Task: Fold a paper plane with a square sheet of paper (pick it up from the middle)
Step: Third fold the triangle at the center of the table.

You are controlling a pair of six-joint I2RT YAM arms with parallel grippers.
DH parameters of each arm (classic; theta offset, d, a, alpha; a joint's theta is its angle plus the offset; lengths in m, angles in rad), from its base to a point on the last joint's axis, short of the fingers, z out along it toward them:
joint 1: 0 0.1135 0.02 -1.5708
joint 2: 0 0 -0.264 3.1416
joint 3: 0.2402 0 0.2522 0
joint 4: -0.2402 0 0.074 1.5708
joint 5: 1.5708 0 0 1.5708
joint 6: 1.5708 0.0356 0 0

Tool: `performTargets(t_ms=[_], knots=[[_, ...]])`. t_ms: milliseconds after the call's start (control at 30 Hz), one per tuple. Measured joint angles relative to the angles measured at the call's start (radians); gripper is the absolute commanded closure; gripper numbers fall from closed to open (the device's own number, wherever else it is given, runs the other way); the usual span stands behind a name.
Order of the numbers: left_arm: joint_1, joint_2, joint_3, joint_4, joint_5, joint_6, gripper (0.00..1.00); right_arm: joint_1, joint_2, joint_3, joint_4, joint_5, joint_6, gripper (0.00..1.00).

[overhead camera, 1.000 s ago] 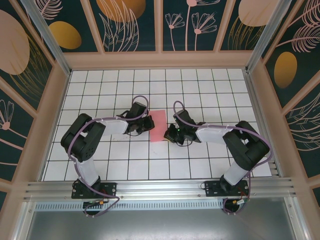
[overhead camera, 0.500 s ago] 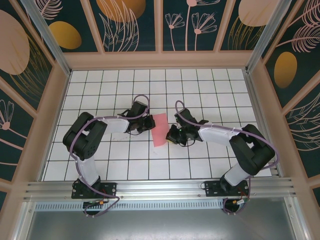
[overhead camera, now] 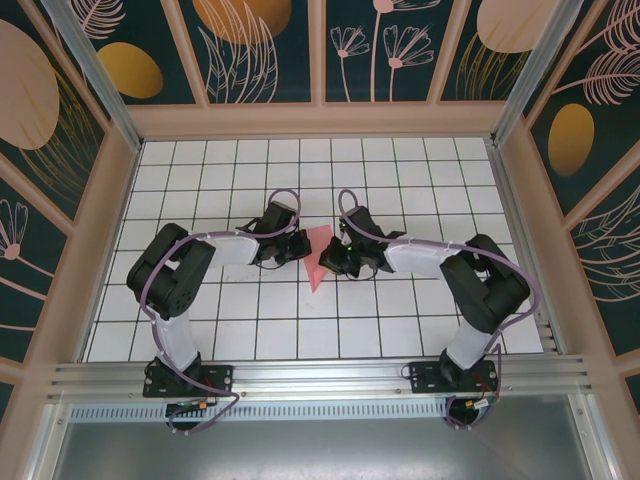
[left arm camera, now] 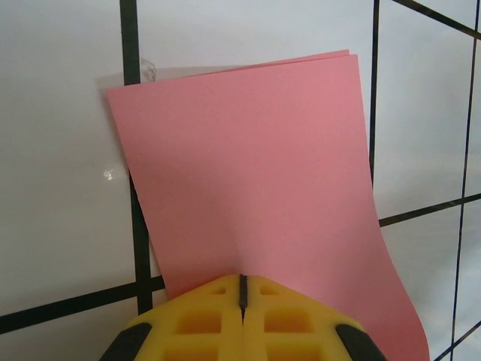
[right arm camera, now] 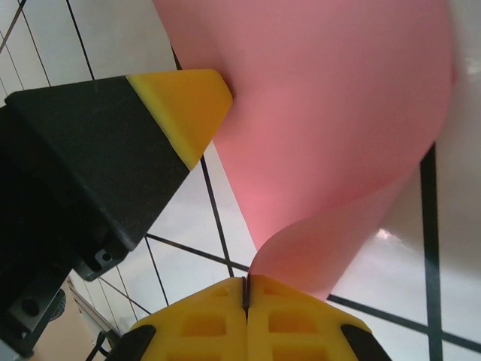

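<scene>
Evidently the left gripper [left arm camera: 242, 289] and right gripper [right arm camera: 246, 286] each clamped the square sheet of paper [left arm camera: 255, 173] at the table's [overhead camera: 200, 320] middle, bowing it toward a fold.

Pink paper [left arm camera: 255, 173], yellow tools [left arm camera: 242, 289] [right arm camera: 246, 289], seemingly white-tiled table [left arm camera: 60, 150]

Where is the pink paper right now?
In the overhead view the pink paper is near the middle of the white tiled table, pinched between the left gripper on its left and the right gripper on its right.

Open table [overhead camera: 400, 180] all round; left gripper [overhead camera: 300, 247] and right gripper [overhead camera: 323, 262] (seemingly near-touching) with paper [overhead camera: 316, 250] between.
</scene>
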Motion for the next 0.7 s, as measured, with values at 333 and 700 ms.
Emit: performTargets(t_ms=[333, 700], knots=[[0.0, 0.0, 0.004, -0.007, 0.0, 0.006, 0.98, 0.0, 0.076, 0.021, 0.021, -0.013, -0.015, 1.0], [0.0, -0.001, 0.004, -0.007, 0.0, 0.006, 0.97, 0.0, 0.104, 0.04, 0.049, -0.014, -0.029, 1.0]])
